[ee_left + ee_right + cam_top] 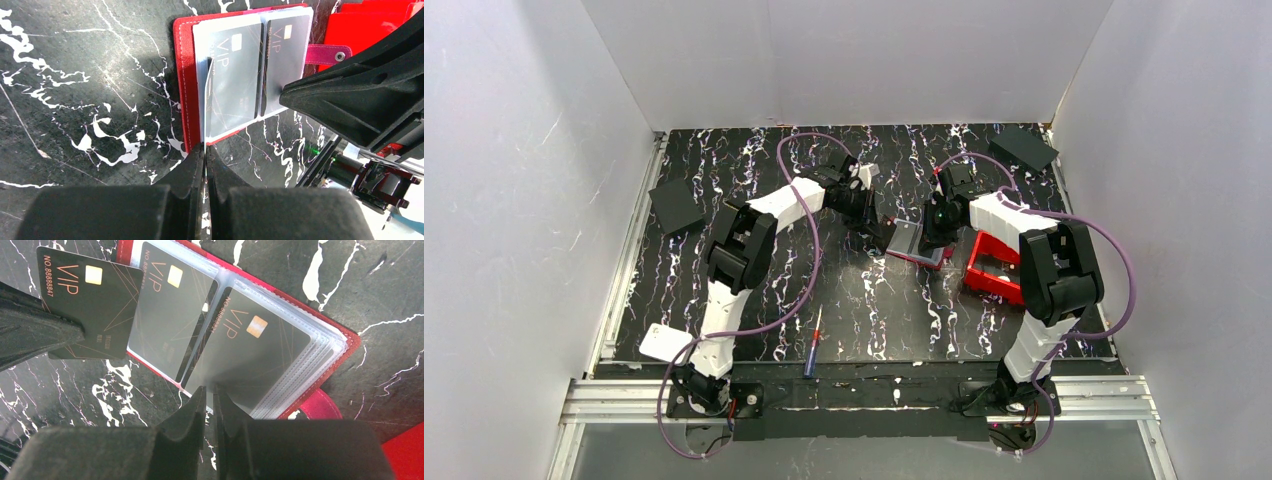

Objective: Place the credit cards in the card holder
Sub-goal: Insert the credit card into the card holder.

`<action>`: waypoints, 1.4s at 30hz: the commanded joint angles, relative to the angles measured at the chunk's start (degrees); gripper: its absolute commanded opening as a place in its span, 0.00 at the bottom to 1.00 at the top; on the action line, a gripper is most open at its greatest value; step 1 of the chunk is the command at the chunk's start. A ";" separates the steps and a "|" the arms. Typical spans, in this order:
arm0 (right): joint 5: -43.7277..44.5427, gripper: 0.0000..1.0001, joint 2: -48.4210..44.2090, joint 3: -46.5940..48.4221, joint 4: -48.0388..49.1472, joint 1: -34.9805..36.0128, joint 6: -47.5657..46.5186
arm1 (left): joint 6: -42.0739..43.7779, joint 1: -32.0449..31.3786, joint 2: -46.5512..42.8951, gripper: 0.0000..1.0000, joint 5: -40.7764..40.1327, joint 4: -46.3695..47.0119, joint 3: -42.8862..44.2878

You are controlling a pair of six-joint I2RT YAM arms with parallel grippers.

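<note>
- Currently, one of the credit cards is clenched near its chipless end in the left gripper. It is just beside the left page of the open card holder, which lies flat on the counter between the two arms.
- The right gripper is slightly open at the near edge of a clear sleeve; both pockets showing on top are already filled.
- For a clean insertion, the sleeve should be held taut and lifted only enough to expose an empty pocket's mouth; which edge is open cannot be told.
- This card's long axis is seen roughly parallel to that of the pocketed cards, chip end pointing away from the left gripper.
- From the left wrist it is seen edge-on, so it should be laid flatter and squared to the pocket before being slid in.
</note>
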 commanded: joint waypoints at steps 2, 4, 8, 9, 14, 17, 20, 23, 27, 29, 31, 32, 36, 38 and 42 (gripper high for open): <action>1.86 0.19 0.05 -0.78 0.84 -0.42 -1.16 | 1.33 -0.20 -2.67 0.00 -4.00 -1.76 -0.29; 1.85 0.19 -0.10 -1.03 1.01 -0.42 -1.16 | 1.47 -0.06 -3.11 0.00 -5.00 -1.99 -0.24; 1.68 0.18 -0.04 -1.49 1.08 -0.42 -1.25 | -0.02 0.24 -3.00 0.00 -4.45 -1.68 -0.09; 1.60 0.18 -0.03 -1.57 1.10 -0.42 -1.24 | -0.36 0.26 -2.68 0.00 -3.95 -1.54 0.10; -0.49 0.25 -0.85 -0.97 1.44 -0.42 -0.33 | -2.92 0.02 0.78 0.00 0.79 -1.61 1.63; -1.86 0.32 -1.81 0.51 1.71 -0.42 0.67 | -3.21 -0.79 1.23 0.00 0.48 -1.14 0.96; -3.14 0.35 -1.66 2.21 2.21 -0.51 1.43 | -3.57 -1.35 1.83 0.00 0.89 -1.00 0.75; -5.44 0.35 0.16 3.41 3.29 -0.51 2.39 | -3.91 -1.50 1.81 0.00 0.58 -0.54 0.23; -6.75 0.28 1.69 3.51 5.82 -0.51 4.17 | -3.51 -1.57 1.28 0.00 0.01 -0.55 -0.06; -7.19 0.25 2.53 3.94 6.33 -0.44 4.44 | -3.44 -1.52 1.29 0.00 -0.09 -0.73 0.08; -9.02 0.23 3.06 3.89 7.96 -0.42 4.78 | -3.38 -1.51 1.28 0.00 -0.03 -0.72 0.06; -10.07 0.22 3.47 3.71 8.86 -0.42 5.24 | -3.38 -1.50 1.30 0.00 -0.03 -0.77 0.09; -8.88 0.17 5.56 3.85 10.20 -0.49 5.59 | -3.50 -1.37 0.49 0.00 -0.12 -0.84 0.21; -7.61 0.16 6.92 3.65 10.04 -0.49 5.22 | -3.83 -1.09 -0.49 0.00 0.20 -0.86 0.62; -5.66 0.13 7.82 2.27 9.66 -0.50 4.74 | -5.18 0.64 -3.62 0.00 1.41 0.21 1.16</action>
